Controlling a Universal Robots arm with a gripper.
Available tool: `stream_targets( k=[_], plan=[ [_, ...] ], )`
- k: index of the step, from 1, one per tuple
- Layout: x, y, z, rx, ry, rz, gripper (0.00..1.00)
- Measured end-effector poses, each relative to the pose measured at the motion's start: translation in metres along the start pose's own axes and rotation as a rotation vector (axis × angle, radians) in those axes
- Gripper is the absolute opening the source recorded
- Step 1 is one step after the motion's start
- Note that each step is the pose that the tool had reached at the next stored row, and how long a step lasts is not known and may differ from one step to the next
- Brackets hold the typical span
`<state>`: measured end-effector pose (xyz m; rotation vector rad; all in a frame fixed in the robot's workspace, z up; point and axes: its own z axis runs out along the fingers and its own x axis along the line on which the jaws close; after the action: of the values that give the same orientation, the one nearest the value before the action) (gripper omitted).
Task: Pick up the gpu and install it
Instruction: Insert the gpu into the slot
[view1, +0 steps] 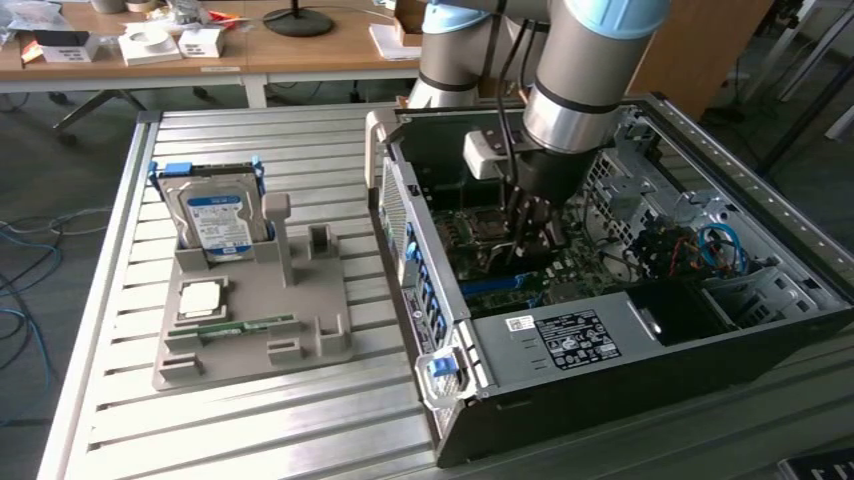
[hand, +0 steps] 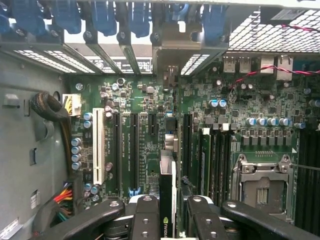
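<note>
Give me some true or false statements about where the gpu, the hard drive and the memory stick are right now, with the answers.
1. The gripper holds the gpu edge-on above the motherboard. True.
2. The hard drive lies flat on the table. False: it stands upright in the gray holder.
3. The arm reaches into the open case. True.
4. The memory stick is clamped in the gripper. False: it lies on the holder, outside the case.
</note>
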<state>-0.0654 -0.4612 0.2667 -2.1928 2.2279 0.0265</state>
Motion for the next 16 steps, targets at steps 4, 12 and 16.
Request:
stream_targets(
  k=[4, 12, 16],
  plan=[
    [-0.0001, 0.0010, 0.0011, 0.0002, -0.0003, 0.000, 0.26],
    [0.0000, 0.0017, 0.0035, -0.0001, 0.0002, 0.000, 0.26],
    [-0.0007, 0.0047, 0.0038, 0.0001, 0.0000, 0.000, 0.26]
  ],
)
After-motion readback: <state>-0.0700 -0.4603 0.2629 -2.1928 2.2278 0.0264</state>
